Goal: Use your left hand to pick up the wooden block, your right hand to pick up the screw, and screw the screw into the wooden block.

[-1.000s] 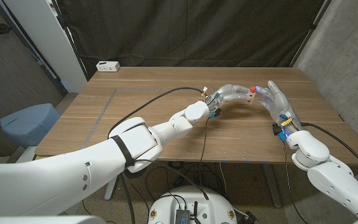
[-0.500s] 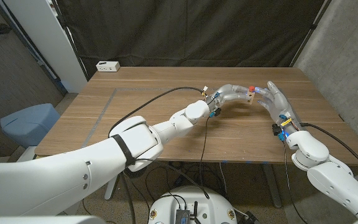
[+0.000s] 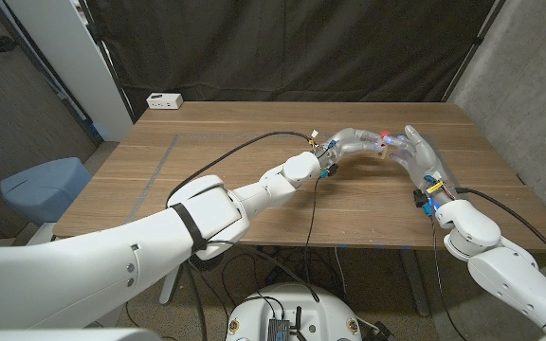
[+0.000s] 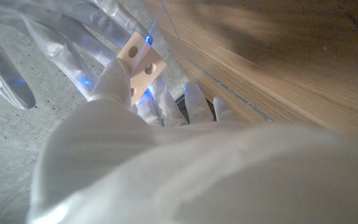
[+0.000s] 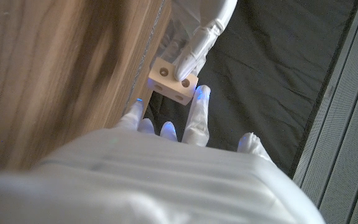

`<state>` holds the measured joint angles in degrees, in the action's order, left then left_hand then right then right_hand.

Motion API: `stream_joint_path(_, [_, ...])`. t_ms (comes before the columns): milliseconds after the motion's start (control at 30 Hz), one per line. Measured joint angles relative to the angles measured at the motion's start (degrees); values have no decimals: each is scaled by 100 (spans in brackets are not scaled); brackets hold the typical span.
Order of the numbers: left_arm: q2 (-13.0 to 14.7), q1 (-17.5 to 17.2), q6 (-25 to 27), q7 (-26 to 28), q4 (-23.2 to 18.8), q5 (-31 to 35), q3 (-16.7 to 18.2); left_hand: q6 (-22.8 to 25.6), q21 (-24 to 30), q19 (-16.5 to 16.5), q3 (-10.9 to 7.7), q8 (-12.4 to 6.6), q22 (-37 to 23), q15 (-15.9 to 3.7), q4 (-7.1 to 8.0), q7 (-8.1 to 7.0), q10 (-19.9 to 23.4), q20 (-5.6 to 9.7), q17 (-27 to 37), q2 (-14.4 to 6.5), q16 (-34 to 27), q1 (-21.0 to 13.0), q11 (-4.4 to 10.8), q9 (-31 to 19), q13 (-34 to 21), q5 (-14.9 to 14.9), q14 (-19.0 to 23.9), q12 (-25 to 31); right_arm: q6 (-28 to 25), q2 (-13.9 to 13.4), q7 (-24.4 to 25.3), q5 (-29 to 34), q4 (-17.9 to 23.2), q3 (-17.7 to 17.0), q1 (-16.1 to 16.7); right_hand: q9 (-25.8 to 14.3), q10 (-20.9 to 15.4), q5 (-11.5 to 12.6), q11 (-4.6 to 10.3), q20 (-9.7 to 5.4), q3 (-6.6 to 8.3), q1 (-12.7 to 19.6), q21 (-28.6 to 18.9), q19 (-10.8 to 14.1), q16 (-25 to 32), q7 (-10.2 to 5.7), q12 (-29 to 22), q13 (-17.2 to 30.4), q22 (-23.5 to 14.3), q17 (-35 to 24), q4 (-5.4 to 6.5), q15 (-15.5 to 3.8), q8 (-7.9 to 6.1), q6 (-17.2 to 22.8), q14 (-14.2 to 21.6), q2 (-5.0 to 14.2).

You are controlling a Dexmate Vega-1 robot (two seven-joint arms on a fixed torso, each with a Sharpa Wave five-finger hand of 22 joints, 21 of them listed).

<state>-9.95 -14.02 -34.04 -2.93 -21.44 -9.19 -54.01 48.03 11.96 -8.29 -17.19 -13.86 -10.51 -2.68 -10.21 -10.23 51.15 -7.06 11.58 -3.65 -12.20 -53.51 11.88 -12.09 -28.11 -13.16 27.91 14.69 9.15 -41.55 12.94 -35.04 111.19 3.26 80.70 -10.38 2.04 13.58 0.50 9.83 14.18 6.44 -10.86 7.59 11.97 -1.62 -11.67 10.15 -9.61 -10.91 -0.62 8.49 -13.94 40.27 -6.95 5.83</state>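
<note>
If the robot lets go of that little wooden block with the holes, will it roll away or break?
Probably not roll: the wooden block has flat faces and square corners, so it should land and stay put. It looks stiff and solid, so breaking seems unlikely. It is small beside the left hand holding it above the table, so it is likely light and might bounce a little.

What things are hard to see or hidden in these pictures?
- Screw: in the head view just a tiny red dot between the hands, too small to tell how far it is in.
- Wooden block: in the right wrist view a finger of the left hand covers part of it; in the left wrist view that hand's back hides its lower end.
- Right hand: in the right wrist view part of its fingers is hidden by its own back.
</note>
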Motion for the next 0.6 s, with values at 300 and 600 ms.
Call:
stream_joint_path(300, [10,-16,-74,8,-3,8,-9,0,0,0,0,0,0,0,0,0,0,0,0,0,0,0,0,-5,0,-27,0,0,67,-42,-42,20,23,-21,80,0,-11,0,11,0,0,0,0,0,0,-2,0,0,0,0,0,0,0,17,0,0])
stream_joint_path(600, [25,-53,-201,35,-26,57,-13,0,0,0,0,0,0,0,0,0,0,0,0,0,0,0,0,-5,0,-27,0,0,162,-20,30,83,107,-146,273,-1,-67,0,-1,0,6,0,0,-1,0,-22,0,0,0,-1,-6,-31,46,75,31,0])
